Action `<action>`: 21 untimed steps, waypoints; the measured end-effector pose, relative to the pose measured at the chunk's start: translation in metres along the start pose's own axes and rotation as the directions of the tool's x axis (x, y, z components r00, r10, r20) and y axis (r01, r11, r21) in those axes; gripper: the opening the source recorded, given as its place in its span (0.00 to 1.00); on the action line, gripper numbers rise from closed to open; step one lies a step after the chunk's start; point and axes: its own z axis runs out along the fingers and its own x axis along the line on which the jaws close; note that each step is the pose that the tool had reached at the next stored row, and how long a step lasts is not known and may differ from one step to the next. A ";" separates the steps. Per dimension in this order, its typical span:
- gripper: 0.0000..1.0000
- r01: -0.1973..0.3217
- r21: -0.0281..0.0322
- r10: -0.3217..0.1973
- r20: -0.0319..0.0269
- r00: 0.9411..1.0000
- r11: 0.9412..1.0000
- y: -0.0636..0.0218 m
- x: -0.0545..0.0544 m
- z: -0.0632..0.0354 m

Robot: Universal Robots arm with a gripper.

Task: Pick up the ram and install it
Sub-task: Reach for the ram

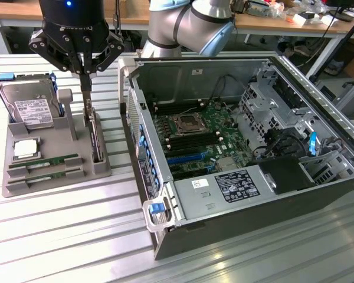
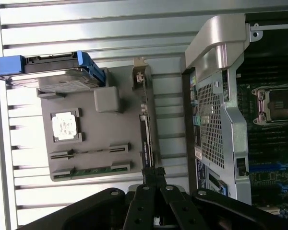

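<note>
Two ram sticks (image 1: pixel 45 160) stand on their long edges, side by side, in slots at grey tray's (image 1: pixel 56 141) edge nearest exterior camera, on exterior view's left, well apart from open computer case (image 1: pixel 194 62). I see gripper (image 1: pixel 87 107) clenched, fingers pressed together, no ram between them. It hangs over tall upright card (image 1: pixel 95 138) standing in tray's side slot. Tips sit right at card's top edge; contact I cannot confirm. Hard drive (image 1: pixel 29 106) and processor chip (image 1: pixel 25 148) rest in tray behind sticks.
</note>
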 end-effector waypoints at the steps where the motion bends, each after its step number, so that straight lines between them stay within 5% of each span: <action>1: 0.10 0.000 0.000 0.000 0.000 1.000 1.000 -0.0001 0.001 0.0000; 21: 0.10 0.000 0.000 0.000 0.000 1.000 1.000 -0.0008 0.011 -0.0003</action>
